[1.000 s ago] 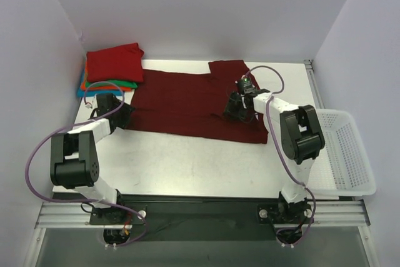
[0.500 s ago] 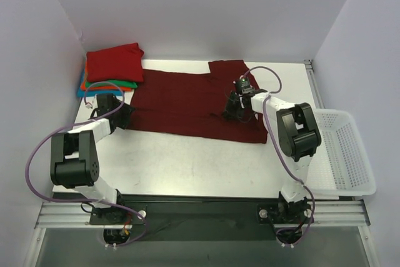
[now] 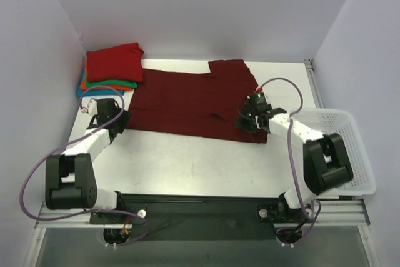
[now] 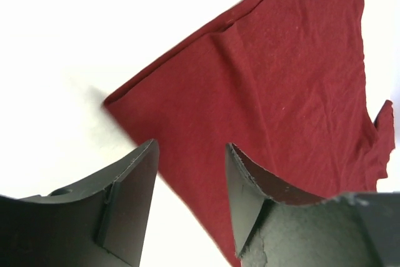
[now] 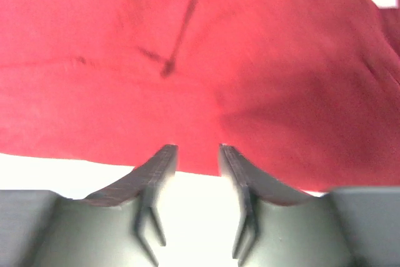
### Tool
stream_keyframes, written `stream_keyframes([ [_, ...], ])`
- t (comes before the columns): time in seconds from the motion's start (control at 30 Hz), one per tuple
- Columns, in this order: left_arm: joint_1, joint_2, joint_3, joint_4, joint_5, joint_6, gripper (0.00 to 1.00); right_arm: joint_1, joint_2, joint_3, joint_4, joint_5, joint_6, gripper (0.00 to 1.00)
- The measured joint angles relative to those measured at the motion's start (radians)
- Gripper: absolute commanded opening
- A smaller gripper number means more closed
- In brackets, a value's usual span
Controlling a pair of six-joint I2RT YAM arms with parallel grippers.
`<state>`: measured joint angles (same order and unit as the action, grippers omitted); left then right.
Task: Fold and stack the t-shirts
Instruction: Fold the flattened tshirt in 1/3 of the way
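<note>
The dark maroon t-shirt (image 3: 187, 101) lies spread flat on the white table, one sleeve at the back right. A folded stack sits at the back left: bright red shirt (image 3: 114, 64) on top, orange, green (image 3: 119, 84) and blue edges below. My left gripper (image 3: 120, 119) is open and empty, low over the shirt's near left corner (image 4: 187, 117). My right gripper (image 3: 245, 120) is open and empty at the shirt's near right edge; its view shows the cloth edge (image 5: 200, 92) just past the fingertips (image 5: 164, 154).
The white mesh basket (image 3: 350, 154) hangs off the table's right edge, next to the right arm. Walls close in at the left, back and right. Bare white table (image 3: 187, 161) lies in front of the shirt.
My right arm has swung out to the right, and its gripper has pulled back from over the shirt near the sleeve to the near right edge. My left arm has drawn back slightly.
</note>
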<state>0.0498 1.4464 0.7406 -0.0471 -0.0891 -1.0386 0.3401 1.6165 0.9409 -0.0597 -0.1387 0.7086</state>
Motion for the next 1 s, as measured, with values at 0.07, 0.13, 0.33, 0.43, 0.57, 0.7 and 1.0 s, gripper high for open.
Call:
stream_keyframes([
  [0.07, -0.019, -0.062, -0.048, -0.002, -0.046, 0.000, 0.54, -0.013, -0.091, -0.076, 0.001, 0.010, 0.014, 0.38],
  [0.13, -0.029, -0.089, -0.091, 0.001, -0.070, 0.001, 0.53, -0.042, -0.159, -0.149, 0.003, 0.008, 0.026, 0.38],
  [0.33, -0.029, -0.031, -0.165, 0.028, -0.091, 0.002, 0.48, -0.156, -0.238, -0.297, -0.006, 0.011, 0.037, 0.39],
  [0.43, -0.029, -0.003, -0.168, 0.092, -0.090, -0.001, 0.48, -0.164, -0.247, -0.334, -0.010, 0.011, 0.043, 0.41],
  [0.57, -0.029, 0.032, -0.160, 0.150, -0.091, 0.000, 0.48, -0.183, -0.243, -0.343, 0.009, 0.010, 0.047, 0.42],
  [0.7, -0.030, 0.050, -0.159, 0.184, -0.098, 0.000, 0.47, -0.204, -0.229, -0.343, 0.049, 0.016, 0.048, 0.41],
  [1.0, -0.030, 0.095, -0.136, 0.191, -0.118, 0.002, 0.00, -0.209, -0.168, -0.318, 0.085, 0.040, 0.039, 0.00],
])
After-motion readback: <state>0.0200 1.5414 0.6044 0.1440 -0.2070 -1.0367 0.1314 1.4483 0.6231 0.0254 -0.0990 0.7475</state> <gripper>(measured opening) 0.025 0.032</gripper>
